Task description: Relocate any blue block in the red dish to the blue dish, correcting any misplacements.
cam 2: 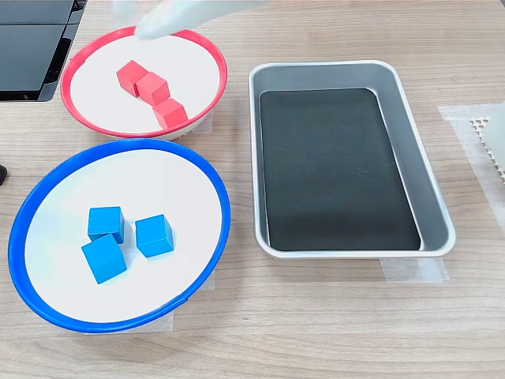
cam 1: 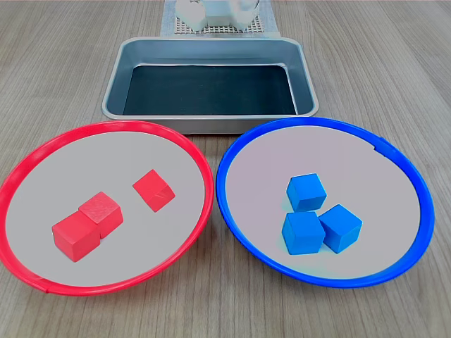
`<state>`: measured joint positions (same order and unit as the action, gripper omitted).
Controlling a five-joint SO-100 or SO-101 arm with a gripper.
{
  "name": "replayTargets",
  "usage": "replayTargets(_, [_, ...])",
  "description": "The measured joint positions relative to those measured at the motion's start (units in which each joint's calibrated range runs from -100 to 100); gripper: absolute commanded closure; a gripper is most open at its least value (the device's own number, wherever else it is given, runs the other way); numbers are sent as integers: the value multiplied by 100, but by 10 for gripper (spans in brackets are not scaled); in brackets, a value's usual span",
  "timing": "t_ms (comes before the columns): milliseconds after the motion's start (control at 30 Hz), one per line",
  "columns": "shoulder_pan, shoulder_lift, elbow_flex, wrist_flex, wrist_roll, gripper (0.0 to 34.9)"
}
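The first exterior view shows a wooden counter (cam 1: pixel 394 63) with two round dishes side by side, close but not touching. The red dish (cam 1: pixel 42 151) is on the first exterior view's left and holds three red cubes: two touching each other (cam 1: pixel 87 225) toward the near left, and a third (cam 1: pixel 153 190) a little apart on their right. The blue dish (cam 1: pixel 239 144) is on the first exterior view's right and holds all three blue blocks in a tight cluster: one (cam 1: pixel 306 191) farther back, one (cam 1: pixel 304 232) nearer, and one (cam 1: pixel 341 227) beside it on the right. No blue block lies in the red dish. Behind the dishes stands a rectangular metal tray (cam 1: pixel 209 86) with a dark bottom. At the top edge a white part of the arm (cam 1: pixel 215 13) sits on a perforated mat; I cannot tell whether the pincer is spread or pressed together.

In the second exterior view the red dish (cam 2: pixel 79 59) is at the top left with three red cubes (cam 2: pixel 151 88) in a diagonal row. The blue dish (cam 2: pixel 47 189) is below it, with the three blue blocks (cam 2: pixel 154 235) grouped near the middle. The tray (cam 2: pixel 410 142) lies on the second exterior view's right. A pale blurred shape (cam 2: pixel 185 16) crosses the far rim of the red dish.
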<state>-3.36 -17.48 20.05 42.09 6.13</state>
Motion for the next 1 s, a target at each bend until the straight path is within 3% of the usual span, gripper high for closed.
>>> replayTargets(500, [540,-4851,5299,-155,-239,346])
replayTargets(1000, [460,-7417,7260,832,-234,346])
